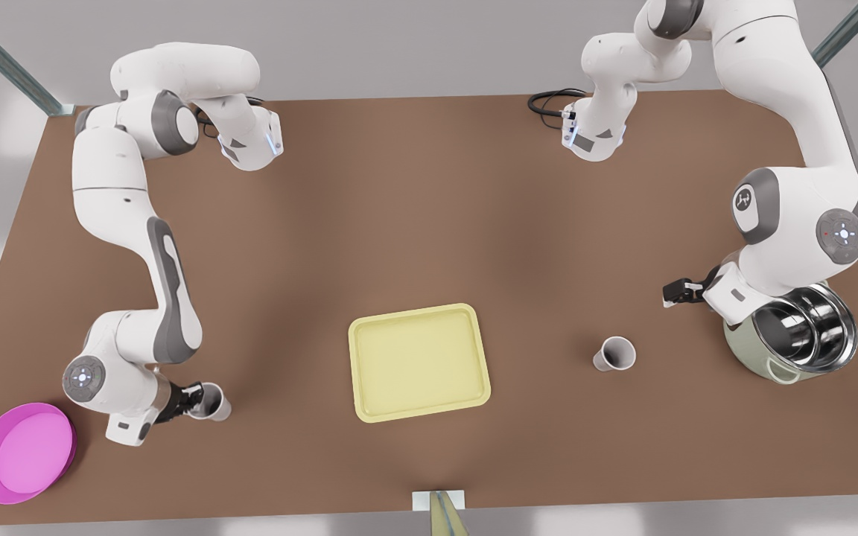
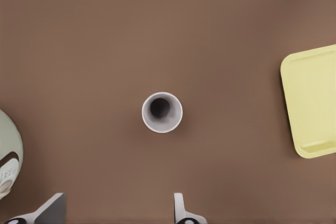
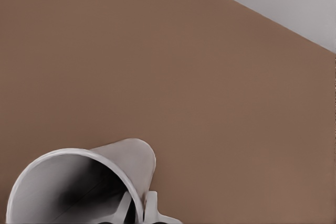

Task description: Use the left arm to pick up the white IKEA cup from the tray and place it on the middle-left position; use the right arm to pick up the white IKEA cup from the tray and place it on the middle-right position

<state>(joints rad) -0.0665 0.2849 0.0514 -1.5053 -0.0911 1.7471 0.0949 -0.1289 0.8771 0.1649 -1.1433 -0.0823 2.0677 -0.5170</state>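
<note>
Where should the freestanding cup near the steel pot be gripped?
Its rim wall, from above: the cup stands upright, mouth open. The open left hand hovers nearby; the right hand grips a second cup.

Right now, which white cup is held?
The tilted cup by the magenta dish, in the right gripper; the upright cup stands free near the left gripper.

1. You see a plain brown tabletop [image 1: 414, 223].
2. The pale yellow tray [image 1: 419, 362] lies near its centre.
3. One white cup [image 1: 614, 353] stands upright on the front view's right.
4. A steel-lined pot [image 1: 798, 333] sits beyond it.
5. A magenta dish [image 1: 23, 452] occupies the near-left corner.
</note>
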